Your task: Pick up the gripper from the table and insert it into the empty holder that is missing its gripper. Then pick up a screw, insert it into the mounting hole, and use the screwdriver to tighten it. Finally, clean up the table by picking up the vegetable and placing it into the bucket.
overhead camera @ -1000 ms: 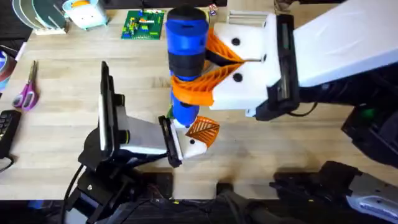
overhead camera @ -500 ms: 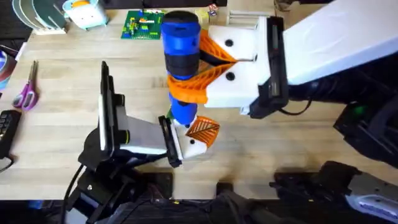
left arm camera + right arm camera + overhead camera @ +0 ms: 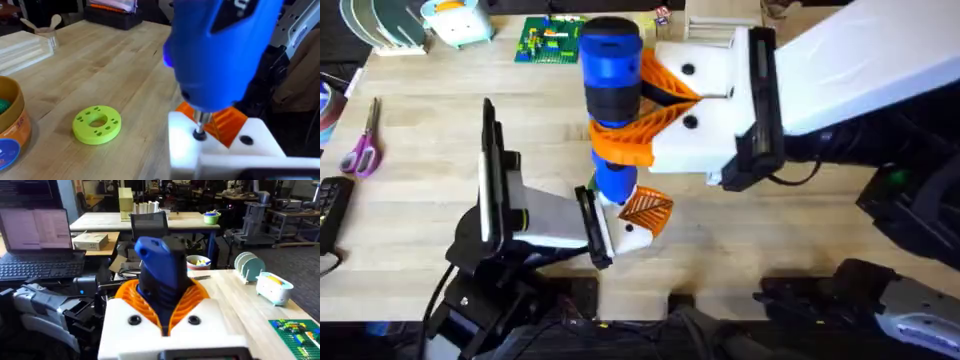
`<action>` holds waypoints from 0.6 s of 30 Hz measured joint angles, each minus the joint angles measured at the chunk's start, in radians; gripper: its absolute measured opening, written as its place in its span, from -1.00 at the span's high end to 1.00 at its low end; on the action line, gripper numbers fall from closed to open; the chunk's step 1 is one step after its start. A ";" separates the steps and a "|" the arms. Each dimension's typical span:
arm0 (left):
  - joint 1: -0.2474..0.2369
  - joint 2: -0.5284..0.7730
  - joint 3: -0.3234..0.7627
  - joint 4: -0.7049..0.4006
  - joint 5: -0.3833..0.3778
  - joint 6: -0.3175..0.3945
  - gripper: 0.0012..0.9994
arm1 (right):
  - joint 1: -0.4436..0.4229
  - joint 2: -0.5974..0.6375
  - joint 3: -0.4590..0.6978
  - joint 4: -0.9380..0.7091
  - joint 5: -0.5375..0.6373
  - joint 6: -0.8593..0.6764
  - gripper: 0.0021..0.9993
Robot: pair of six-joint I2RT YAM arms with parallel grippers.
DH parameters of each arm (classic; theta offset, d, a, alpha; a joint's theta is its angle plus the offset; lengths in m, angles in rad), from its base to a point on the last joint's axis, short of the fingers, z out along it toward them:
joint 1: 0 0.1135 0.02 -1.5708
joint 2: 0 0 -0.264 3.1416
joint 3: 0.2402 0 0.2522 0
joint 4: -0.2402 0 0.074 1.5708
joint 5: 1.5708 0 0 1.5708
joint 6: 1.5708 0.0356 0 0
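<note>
The right tool (image 3: 640,110) reaches over the bench (image 3: 420,160) from the right, its orange fingers (image 3: 192,297) clamped around the upright blue screwdriver (image 3: 612,75). Under it, the left tool (image 3: 620,225) lies low near the bench's front edge with the gripper (image 3: 646,208) seated on the holder (image 3: 182,145); whether this tool's fingers are apart or together cannot be told. The screwdriver's thin metal tip (image 3: 200,125) stands on the holder at the mounting hole (image 3: 199,134), the bucket (image 3: 10,130) sits off to one side, and a lime-green disc (image 3: 97,123) lies between them.

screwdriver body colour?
Blue. The screwdriver is held in the right gripper, clearest in the overhead view.
</note>
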 joint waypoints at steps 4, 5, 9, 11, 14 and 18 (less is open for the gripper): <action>0.000 0.000 0.000 0.000 0.000 0.000 0.99 | 0.000 0.000 0.000 0.000 0.000 0.000 0.96; 0.000 0.000 0.000 0.000 0.000 0.000 0.99 | 0.000 0.000 0.000 0.000 0.000 0.000 0.96; 0.000 0.000 0.000 0.000 0.000 0.000 0.99 | 0.000 0.000 0.000 0.000 0.000 0.000 0.96; 0.000 0.000 0.000 0.000 0.000 0.000 0.99 | 0.000 0.000 0.000 0.000 0.000 0.000 0.96; 0.000 0.000 0.000 0.000 0.000 0.000 0.99 | 0.000 0.000 0.000 -0.001 0.000 0.000 0.96; 0.000 0.000 0.000 0.000 0.000 0.000 0.99 | 0.000 0.000 0.000 -0.009 0.000 0.004 0.96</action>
